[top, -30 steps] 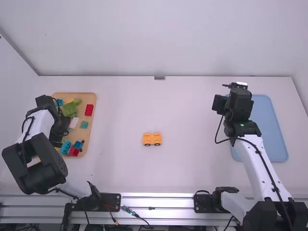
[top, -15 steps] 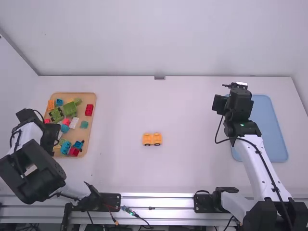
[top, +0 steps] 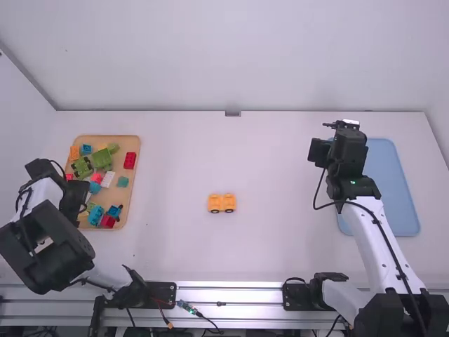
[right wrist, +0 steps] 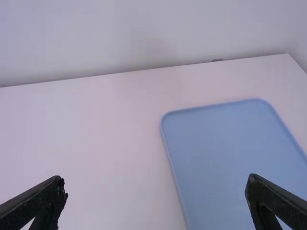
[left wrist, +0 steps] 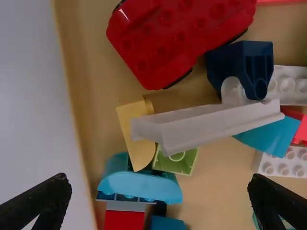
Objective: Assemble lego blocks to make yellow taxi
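Observation:
In the high view, a yellow-orange wheeled car base stands alone at the table's middle. My left gripper hangs over the near left part of the tan tray of blocks. From the left wrist view, my left gripper is open above a red car base, a white plate-like piece, a pale yellow curved block and a light blue piece. My right gripper is held up beside the blue tray; seen from its wrist, my right gripper stands open with nothing between its fingers.
A blue tray lies at the right of the table. Green wheeled pieces, a red block and an orange block are among the tan tray's contents. The back wall rises behind the table.
Since a second ago, my left gripper has shifted left and toward the camera, uncovering blocks in the tan tray's left part. The right arm has stayed almost still.

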`<state>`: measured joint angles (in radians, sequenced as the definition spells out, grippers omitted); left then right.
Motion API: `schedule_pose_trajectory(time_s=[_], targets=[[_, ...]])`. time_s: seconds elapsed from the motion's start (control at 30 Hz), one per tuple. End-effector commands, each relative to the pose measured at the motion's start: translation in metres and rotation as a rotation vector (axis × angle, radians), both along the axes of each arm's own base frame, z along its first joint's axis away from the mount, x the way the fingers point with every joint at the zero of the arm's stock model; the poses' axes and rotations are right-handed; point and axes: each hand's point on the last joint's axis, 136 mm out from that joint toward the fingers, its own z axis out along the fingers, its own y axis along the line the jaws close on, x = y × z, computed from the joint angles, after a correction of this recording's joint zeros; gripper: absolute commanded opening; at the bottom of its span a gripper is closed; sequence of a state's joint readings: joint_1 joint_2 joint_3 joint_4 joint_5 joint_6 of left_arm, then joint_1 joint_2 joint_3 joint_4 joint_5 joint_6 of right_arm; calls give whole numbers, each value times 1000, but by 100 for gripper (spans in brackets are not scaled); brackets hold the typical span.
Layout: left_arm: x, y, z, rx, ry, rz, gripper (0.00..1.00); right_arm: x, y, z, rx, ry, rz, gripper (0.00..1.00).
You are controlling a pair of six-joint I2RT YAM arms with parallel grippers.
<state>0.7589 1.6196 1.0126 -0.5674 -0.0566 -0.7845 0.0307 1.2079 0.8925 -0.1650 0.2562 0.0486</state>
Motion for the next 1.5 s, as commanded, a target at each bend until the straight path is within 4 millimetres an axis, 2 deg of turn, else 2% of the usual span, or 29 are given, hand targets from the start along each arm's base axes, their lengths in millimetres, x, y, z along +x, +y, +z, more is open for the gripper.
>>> schedule_pose_trajectory(time_s=[0.0, 0.17, 0.37, 0.57, 0.7, 0.9, 1.03, 1.1, 1.3, 1.43, 1.47], targets=[[-7, -1, -6, 6, 48, -11, 99, 4, 1, 11, 4, -25, 2, 99], [-10, -3, -8, 3, 62, -16, 99, 4, 1, 11, 4, -25, 2, 99], [-12, -5, -23, 13, 45, -9, 99, 4, 1, 11, 4, -25, 2, 99], [-19, 0, -28, 24, 42, 9, 96, 4, 1, 11, 4, -25, 2, 99], [-26, 13, -26, 60, 54, 51, 89, 4, 1, 11, 4, -25, 2, 98], [-29, 19, -25, 71, 46, 63, 91, 4, 2, 11, 4, -25, 4, 99], [-18, 21, -23, 82, 11, 1, 100, 4, 1, 11, 5, -25, 2, 98], [-10, 21, -21, 83, -18, -36, 99, 4, 2, 11, 4, -24, 3, 99], [-5, 32, -16, 119, -53, -22, 99, 4, 1, 11, 4, -24, 1, 99], [6, 41, 0, 143, -82, -27, 99, 4, 1, 11, 4, -25, 3, 99], [13, 45, 10, 152, -102, -37, 99, 4, 2, 11, 4, -25, 3, 99]])
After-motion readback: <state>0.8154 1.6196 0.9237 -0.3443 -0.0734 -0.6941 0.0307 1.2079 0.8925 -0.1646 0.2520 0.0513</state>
